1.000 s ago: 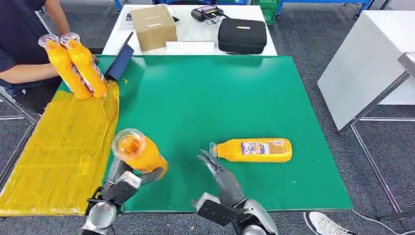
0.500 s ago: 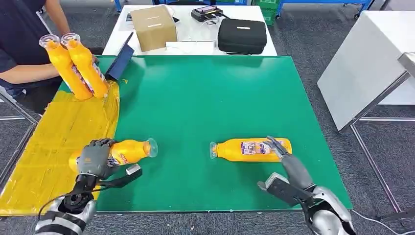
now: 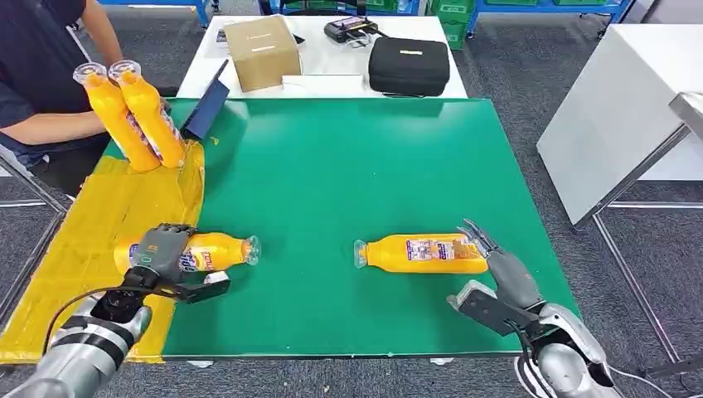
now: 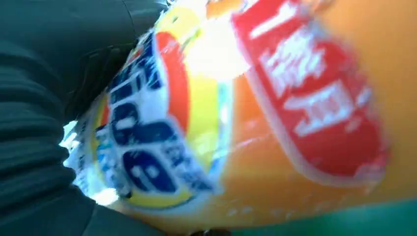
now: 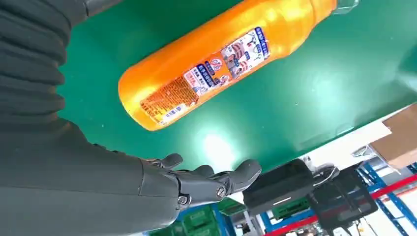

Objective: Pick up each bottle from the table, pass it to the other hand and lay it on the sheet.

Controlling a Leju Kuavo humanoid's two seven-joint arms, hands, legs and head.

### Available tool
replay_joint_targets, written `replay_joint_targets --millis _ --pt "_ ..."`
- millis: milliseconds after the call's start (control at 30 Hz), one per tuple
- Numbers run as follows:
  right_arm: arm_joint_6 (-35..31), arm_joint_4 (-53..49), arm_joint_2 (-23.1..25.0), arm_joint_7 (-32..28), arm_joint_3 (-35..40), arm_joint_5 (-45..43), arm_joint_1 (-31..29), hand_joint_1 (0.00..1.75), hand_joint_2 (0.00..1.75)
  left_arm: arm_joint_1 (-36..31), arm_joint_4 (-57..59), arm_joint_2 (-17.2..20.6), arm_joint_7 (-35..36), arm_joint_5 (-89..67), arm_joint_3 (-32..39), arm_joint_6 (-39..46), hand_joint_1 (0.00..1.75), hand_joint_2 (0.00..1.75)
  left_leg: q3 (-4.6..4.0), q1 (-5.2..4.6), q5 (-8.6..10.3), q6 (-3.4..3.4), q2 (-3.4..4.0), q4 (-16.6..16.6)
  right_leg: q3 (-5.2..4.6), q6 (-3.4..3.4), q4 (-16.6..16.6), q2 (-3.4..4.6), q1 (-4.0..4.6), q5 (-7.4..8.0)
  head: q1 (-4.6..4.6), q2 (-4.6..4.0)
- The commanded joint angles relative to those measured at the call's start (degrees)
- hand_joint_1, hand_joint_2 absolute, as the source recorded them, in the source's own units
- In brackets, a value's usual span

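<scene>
Far left, you have two orange bottles (image 3: 133, 116) standing tilted at the yellow sheet's (image 3: 83, 249) far end. Your left hand (image 3: 162, 253) wraps a labelled orange bottle (image 3: 217, 251) lying across the sheet's edge, cap toward the green mat (image 3: 348, 166). Mid-mat lies another bottle (image 3: 423, 253), cap pointing left; your right hand (image 3: 501, 269) hovers spread at its base.

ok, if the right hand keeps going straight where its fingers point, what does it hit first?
Probably the base end of the orange plastic bottle lying on the green mat. The right hand is open beside that end, fingers pointing past it; depth is unclear, so it may just graze it.
</scene>
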Motion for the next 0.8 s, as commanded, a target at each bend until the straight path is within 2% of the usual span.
replay_joint_targets --millis 33,67,233,300,400,533,667,800 --pt "-1.0 12.3 3.0 1.7 4.8 4.1 -8.3 0.0 1.75 -1.2 10.5 1.8 -4.1 1.1 -1.6 -6.4 0.0 0.0 0.22 0.0 0.0 -0.05 0.31 -0.1 0.11 -0.05 0.0 0.4 -0.01 0.09 0.0 0.0" --pt "-1.0 12.3 3.0 1.7 4.8 4.1 -8.3 0.0 1.75 -1.2 10.5 1.8 -4.1 1.1 -1.6 -6.4 0.0 0.0 0.2 -0.01 0.02 -0.08 0.43 -0.1 0.05 -0.08 -0.1 0.57 -0.01 0.15 -0.03 0.0" --pt "-1.1 12.3 2.9 1.7 4.8 4.1 -8.2 0.0 1.75 -1.1 10.5 1.7 -4.1 1.1 -1.6 -6.4 0.0 0.0 0.36 -0.04 0.08 -0.08 0.24 -0.1 0.18 -0.05 0.0 0.29 -0.04 0.03 0.0 0.0" --pt "-1.0 12.3 2.9 1.7 4.9 4.1 -8.3 0.0 1.75 -1.3 10.9 1.6 -4.4 1.1 -1.8 -7.3 0.0 0.0 0.33 -0.03 0.07 -0.12 0.4 -0.2 0.1 -0.09 -0.1 0.58 -0.05 0.08 0.0 0.0" --pt "-1.0 16.3 3.9 2.1 6.0 4.4 -11.2 0.0 1.75 -1.7 10.9 2.0 -8.2 3.4 -1.8 -9.6 0.0 0.0 0.36 -0.03 0.01 -0.14 0.37 -0.1 0.14 -0.06 0.0 0.43 -0.04 0.06 0.0 0.0" --pt "-1.1 21.9 4.3 2.3 7.2 4.5 -14.8 0.0 1.75 -2.9 10.4 2.2 -11.6 6.8 -2.3 -12.2 0.0 0.0 0.3 -0.03 0.0 -0.18 0.51 -0.1 0.05 -0.09 0.0 0.64 -0.05 0.15 -0.02 0.0" --pt "-0.9 27.6 5.0 2.5 8.5 4.6 -18.4 0.0 1.75 -4.2 10.1 1.0 -14.3 12.1 -2.0 -13.1 0.0 0.0 0.29 -0.04 0.06 -0.18 0.39 -0.2 0.01 -0.1 0.0 0.55 -0.05 0.16 0.0 0.0" --pt "-1.2 34.5 5.5 3.3 10.2 5.4 -22.1 0.0 1.75 -3.4 7.3 -1.6 -17.6 21.9 2.5 -9.8 0.0 0.0 0.34 -0.04 0.08 -0.11 0.28 -0.1 0.11 -0.06 0.0 0.4 -0.07 0.09 0.0 0.0"
